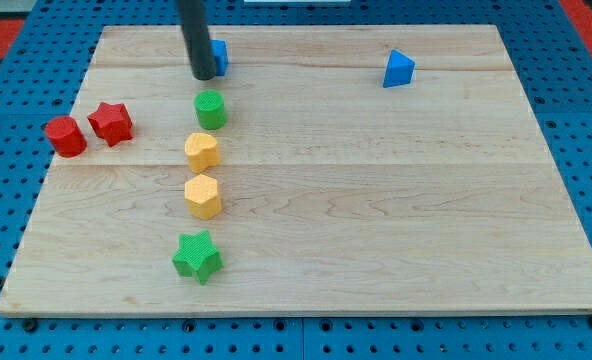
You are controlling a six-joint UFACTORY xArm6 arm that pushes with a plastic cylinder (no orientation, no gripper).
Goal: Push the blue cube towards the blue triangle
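While the rod leaned down from the view's top, my tip [204,76] rested on the surface [376,200] at the lower left side of the blue cube [219,55], touching it or very nearly so; most of the cube was hidden behind the rod, with only its right part showing. This tool was a plain rod with no jaws, so it had hold of nothing and only stood against the cube.

The cube sat near the surface's top edge, left of centre. The blue triangle [398,69] lay well apart from it, toward the view's right, at about the same height in the view.

Just below my tip stood the green cylinder [210,109], close but not touching. Under it ran a column toward the view's bottom: a yellow block [202,152] of rounded shape, a second yellow block [203,196] that looked six-sided, and a green star [197,256].

Near the left edge, the red cylinder [66,136] and the red star [110,123] sat just beside each other, well apart from the cube.
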